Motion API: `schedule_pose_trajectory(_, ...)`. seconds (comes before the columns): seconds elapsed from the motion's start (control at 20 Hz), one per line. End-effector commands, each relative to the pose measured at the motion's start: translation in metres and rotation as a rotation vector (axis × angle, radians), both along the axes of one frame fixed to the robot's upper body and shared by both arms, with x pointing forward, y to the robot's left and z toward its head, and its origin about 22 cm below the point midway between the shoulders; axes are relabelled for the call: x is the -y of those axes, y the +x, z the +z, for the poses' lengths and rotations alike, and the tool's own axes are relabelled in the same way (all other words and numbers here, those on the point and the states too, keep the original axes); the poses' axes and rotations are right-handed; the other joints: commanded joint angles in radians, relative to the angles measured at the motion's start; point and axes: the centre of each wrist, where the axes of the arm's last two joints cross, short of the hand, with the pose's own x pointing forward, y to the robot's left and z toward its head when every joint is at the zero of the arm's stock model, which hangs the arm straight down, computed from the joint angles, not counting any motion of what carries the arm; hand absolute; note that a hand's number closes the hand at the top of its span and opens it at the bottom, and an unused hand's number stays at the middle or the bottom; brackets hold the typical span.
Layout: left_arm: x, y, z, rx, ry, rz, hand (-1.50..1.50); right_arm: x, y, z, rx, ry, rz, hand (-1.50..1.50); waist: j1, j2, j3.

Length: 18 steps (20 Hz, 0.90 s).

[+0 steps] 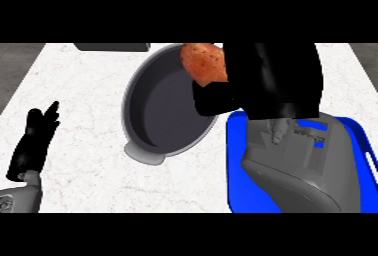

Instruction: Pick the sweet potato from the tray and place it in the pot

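An orange-brown sweet potato (204, 62) hangs over the right rim of the grey pot (159, 107), held by my right hand (266, 80), whose fingers curl round its right side. The pot is round, dark inside, with a handle at its lower left. The blue tray (240, 165) lies to the right of the pot, mostly hidden under my right forearm. My left hand (33, 140) rests open at the left edge, fingers pointing up, well apart from the pot.
A dark grey object (112, 46) sits at the counter's far edge, upper left. White marble counter (88, 90) shows between my left hand and the pot.
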Motion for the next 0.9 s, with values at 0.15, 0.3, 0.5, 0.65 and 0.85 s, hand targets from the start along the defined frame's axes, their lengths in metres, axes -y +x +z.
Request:
schedule_pose_trajectory(0.15,0.009,-0.012,-0.01,0.002,0.002,-0.003,0.0,-0.035,0.046,-0.03,-0.152,-0.014,0.024,1.5,0.003,0.001,0.001)
schedule_pose_trajectory(0.3,0.011,-0.002,0.003,0.011,0.01,-0.012,0.0,-0.039,0.075,-0.068,-0.213,-0.048,0.021,1.5,0.017,0.008,0.001)
schedule_pose_trajectory(0.5,0.0,-0.003,-0.014,-0.003,0.014,-0.015,0.0,-0.041,0.086,-0.089,-0.355,0.112,-0.022,-1.5,0.021,0.008,0.0)
schedule_pose_trajectory(0.65,0.01,0.008,0.013,0.004,0.02,-0.015,0.0,-0.051,0.089,-0.098,-0.363,0.156,0.033,-1.5,0.013,0.003,0.001)
schedule_pose_trajectory(0.85,0.002,0.009,-0.002,0.0,0.006,-0.019,0.0,-0.049,0.095,-0.109,-0.312,0.363,0.06,-1.5,0.027,0.009,0.001)
